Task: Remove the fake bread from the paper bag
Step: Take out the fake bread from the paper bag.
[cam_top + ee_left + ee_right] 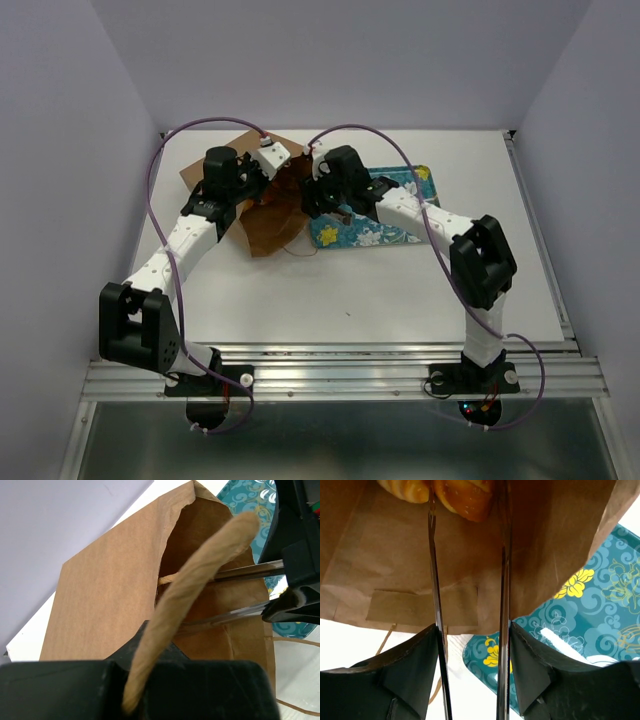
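The brown paper bag (268, 215) lies at the table's back, its mouth toward the teal tray. My left gripper (243, 193) is shut on one of the bag's cord handles and holds the mouth open (137, 690). My right gripper (312, 195) is open, and its thin fingers (250, 570) reach into the mouth. In the right wrist view a glossy golden-orange piece of the fake bread (465, 495) sits inside the bag between the fingertips of the right gripper (466, 507). A second piece (405, 487) lies just to its left. The other pieces are hidden.
A teal floral tray (400, 190) lies right of the bag, under my right arm; it also shows in the right wrist view (600, 605). The bag's other cord handle (300, 642) trails on the white table. Purple walls close in the back and both sides.
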Controlling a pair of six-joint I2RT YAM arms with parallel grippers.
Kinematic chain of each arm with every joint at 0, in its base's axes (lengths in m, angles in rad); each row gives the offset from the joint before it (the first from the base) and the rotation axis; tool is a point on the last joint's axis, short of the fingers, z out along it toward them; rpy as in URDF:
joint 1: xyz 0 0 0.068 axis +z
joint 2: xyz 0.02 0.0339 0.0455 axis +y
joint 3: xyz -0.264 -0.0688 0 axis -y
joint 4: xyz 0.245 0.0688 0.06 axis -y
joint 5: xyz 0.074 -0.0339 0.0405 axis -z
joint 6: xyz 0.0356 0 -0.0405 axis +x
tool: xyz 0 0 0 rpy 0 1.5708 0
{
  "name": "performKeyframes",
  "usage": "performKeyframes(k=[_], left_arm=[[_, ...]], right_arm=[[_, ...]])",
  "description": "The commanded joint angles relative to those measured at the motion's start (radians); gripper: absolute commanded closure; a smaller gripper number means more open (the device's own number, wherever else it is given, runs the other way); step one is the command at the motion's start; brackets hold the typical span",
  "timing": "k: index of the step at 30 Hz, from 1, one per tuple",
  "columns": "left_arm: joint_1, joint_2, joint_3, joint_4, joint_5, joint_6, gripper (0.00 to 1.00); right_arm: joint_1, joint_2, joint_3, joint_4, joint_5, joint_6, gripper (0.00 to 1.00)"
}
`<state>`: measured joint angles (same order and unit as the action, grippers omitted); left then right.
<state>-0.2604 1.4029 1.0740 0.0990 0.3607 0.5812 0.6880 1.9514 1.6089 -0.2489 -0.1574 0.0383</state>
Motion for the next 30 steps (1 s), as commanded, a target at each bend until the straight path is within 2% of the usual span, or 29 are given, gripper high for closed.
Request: performKeyframes(k=[1, 8, 15, 22, 27, 30], left_arm=[[-0.008, -0.045, 0.015, 0.047, 0.032, 0.0, 1.0], [-0.01, -0.059, 0.004, 0.045, 0.053, 0.009, 1.0], [-0.01, -0.062, 0.003, 0.045, 0.064, 0.017, 1.0], [-0.011, -0.059, 0.003, 0.047, 0.073, 0.016, 1.0], [-0.013, -0.059, 0.003, 0.047, 0.07, 0.011, 1.0], [-0.011, -0.061, 0.0, 0.053, 0.07, 0.005, 1.0]], right_arm=[[0.008, 0.018, 0.063, 0.092, 0.039, 0.009, 0.39], [0.008, 0.063, 0.089, 0.094, 0.039, -0.003, 0.36], [0.008, 0.099, 0.112, 0.097, -0.076, -0.014, 0.36], [0.008, 0.124, 0.12, 0.123, -0.11, -0.018, 0.38], [0.008, 0.144, 0.129, 0.122, -0.099, -0.018, 0.49], [0.008, 0.142, 0.125, 0.122, -0.099, -0.026, 0.64]])
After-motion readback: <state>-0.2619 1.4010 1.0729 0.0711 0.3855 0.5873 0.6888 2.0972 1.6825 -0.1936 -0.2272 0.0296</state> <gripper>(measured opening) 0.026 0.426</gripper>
